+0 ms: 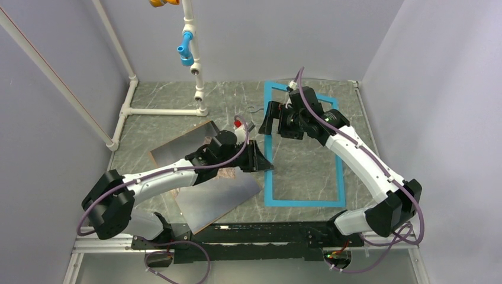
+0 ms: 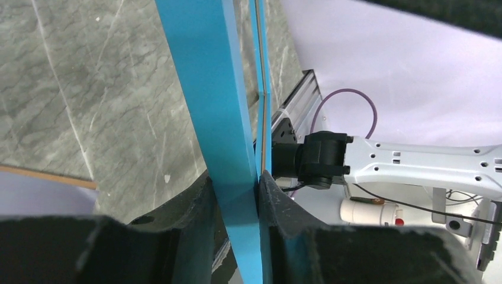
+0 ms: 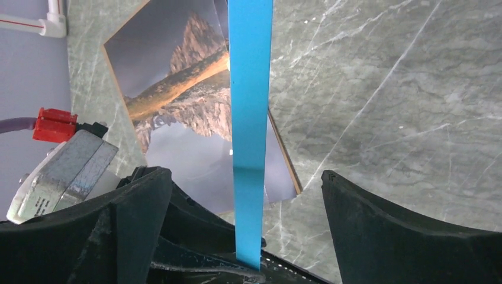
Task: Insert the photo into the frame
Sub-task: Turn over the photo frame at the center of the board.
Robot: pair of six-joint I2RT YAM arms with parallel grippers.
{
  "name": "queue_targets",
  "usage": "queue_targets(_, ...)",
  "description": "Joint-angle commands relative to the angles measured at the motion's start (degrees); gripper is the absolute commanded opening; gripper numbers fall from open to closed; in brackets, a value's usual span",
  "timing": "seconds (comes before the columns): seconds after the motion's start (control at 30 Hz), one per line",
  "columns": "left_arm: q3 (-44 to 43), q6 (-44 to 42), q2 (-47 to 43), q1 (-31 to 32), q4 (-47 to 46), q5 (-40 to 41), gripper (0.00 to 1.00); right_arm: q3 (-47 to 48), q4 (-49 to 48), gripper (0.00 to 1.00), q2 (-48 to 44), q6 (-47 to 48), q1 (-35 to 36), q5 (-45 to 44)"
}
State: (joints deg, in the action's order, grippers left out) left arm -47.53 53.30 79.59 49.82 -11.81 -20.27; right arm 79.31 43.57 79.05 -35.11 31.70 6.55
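the frame (image 1: 340,171) is held tilted, blue side up, over the marble table (image 1: 308,171). its long axis runs from the arm bases toward the back wall, and its short rails cross at the near and far ends. the far short rail sits at a slant in the top view, and the frame's left long rail is raised well above the table. the left gripper (image 2: 237,183) is on the frame's left long rail, about halfway along, with its two fingers pressed together onto the blue strip from either side. the right gripper (image 3: 248,195) is further along that same rail, toward the frame's far left corner. its fingers stand wide apart with the rail running between them, and neither finger touches the rail. the photo (image 3: 183,100) lies picture side up on the table just outside the frame's left long rail, on the left arm's side, and the left arm crosses over its middle. its long axis runs on a diagonal to the frame, from far and away from the frame to near and close to it. the grey sky is at the end farther from the frame. a thin brown board (image 3: 286,155) shows as an edge along the photo's border.
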Motion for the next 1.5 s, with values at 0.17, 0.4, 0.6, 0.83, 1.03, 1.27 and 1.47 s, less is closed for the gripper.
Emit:
queue_targets(0.17,-13.9,-8.8,-5.1,4.1,21.1,14.3,0.00,7.8,4.6,1.00,-1.8,0.5,-0.2,-4.2)
queue_targets(0.4,-21.4,-10.2,-6.2,6.7,31.3,20.1,0.00,13.8,7.1,0.99,0.0,-0.6,1.9,-3.0)
queue_targets(0.6,-24.4,-10.9,-8.9,8.4,34.7,23.3,0.00,17.3,7.1,0.89,0.1,-2.3,3.6,-0.9)
queue_targets(0.83,-25.2,-10.6,-11.7,9.4,32.4,21.8,0.00,19.4,7.6,0.77,1.4,-3.5,6.1,1.1)
queue_targets(1.03,-25.0,-10.3,-12.8,9.9,30.6,21.0,0.00,17.5,4.0,0.57,0.3,-5.2,7.2,4.5)
queue_targets(1.27,-23.4,-10.4,-14.8,9.9,28.5,20.8,0.28,18.2,3.7,0.05,0.2,-3.8,6.6,4.3)
queue_targets(1.47,-19.8,-10.1,-19.1,9.4,27.2,20.8,0.94,14.4,-1.9,0.00,-1.1,-4.3,0.5,15.0)
